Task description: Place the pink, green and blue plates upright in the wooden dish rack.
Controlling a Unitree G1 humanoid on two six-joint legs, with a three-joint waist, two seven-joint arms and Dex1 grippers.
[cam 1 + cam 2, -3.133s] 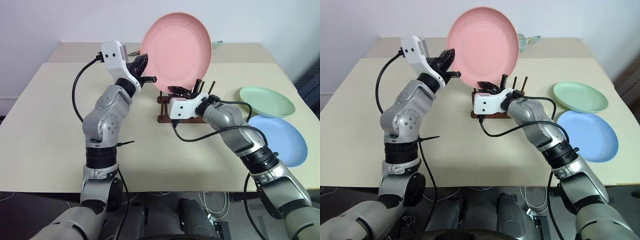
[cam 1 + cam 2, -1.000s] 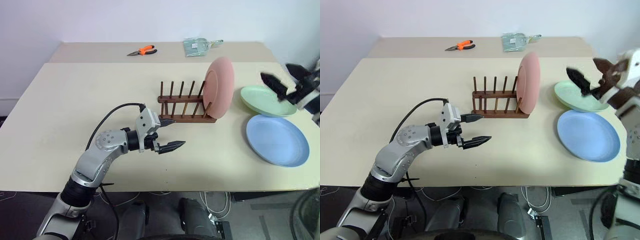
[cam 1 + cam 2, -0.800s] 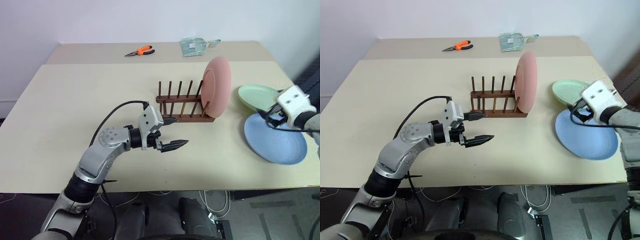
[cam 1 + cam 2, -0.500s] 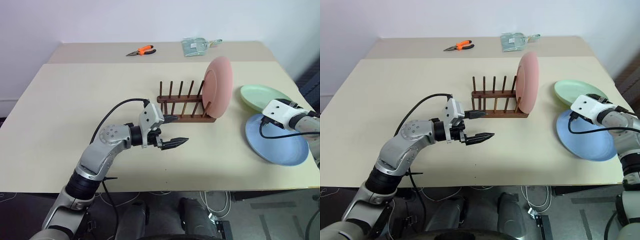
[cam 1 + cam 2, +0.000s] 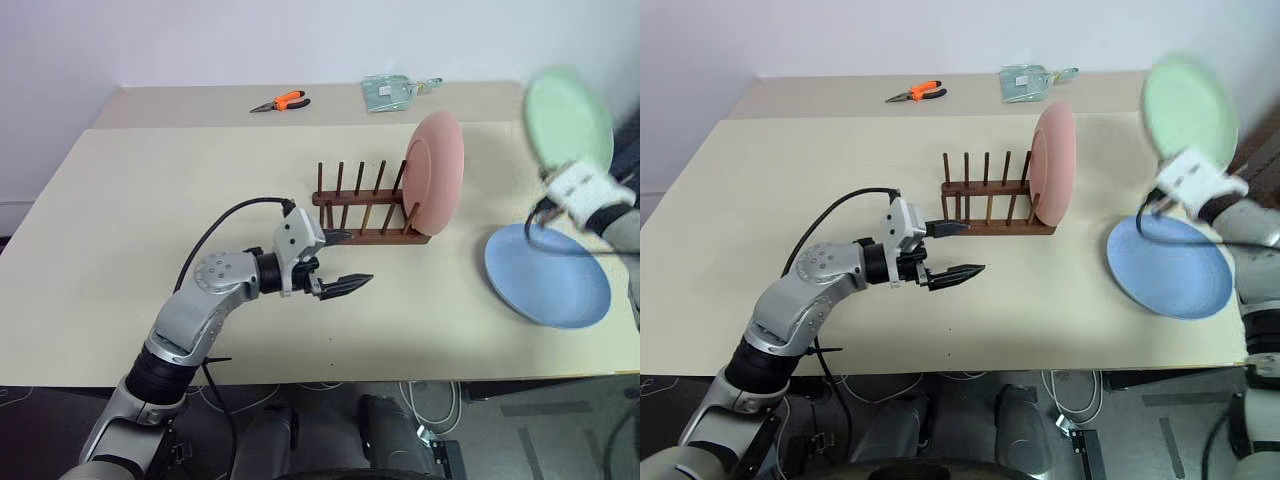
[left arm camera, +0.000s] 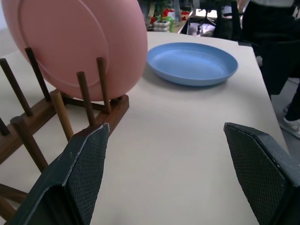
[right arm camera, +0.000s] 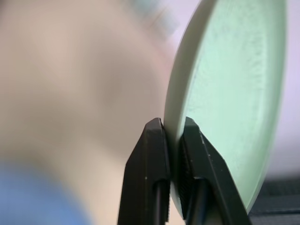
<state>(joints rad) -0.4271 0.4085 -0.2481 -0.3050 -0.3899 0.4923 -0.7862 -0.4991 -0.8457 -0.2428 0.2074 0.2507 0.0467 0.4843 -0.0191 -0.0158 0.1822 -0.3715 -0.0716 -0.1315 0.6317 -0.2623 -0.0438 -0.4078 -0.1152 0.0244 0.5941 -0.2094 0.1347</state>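
The right claw (image 7: 173, 140) is clamped on the rim of the green plate (image 5: 1188, 105), held up on edge in the air to the right of the wooden dish rack (image 5: 365, 215). The pink plate (image 5: 434, 172) stands upright in the rack's right end slot; the blue plate (image 5: 546, 275) lies flat on the counter (image 5: 150, 200) right of the rack. The left claw (image 5: 338, 263) hangs spread apart and empty just in front of the rack. The green plate looks light, stiff and probably smooth, so a rim pinch could slip.
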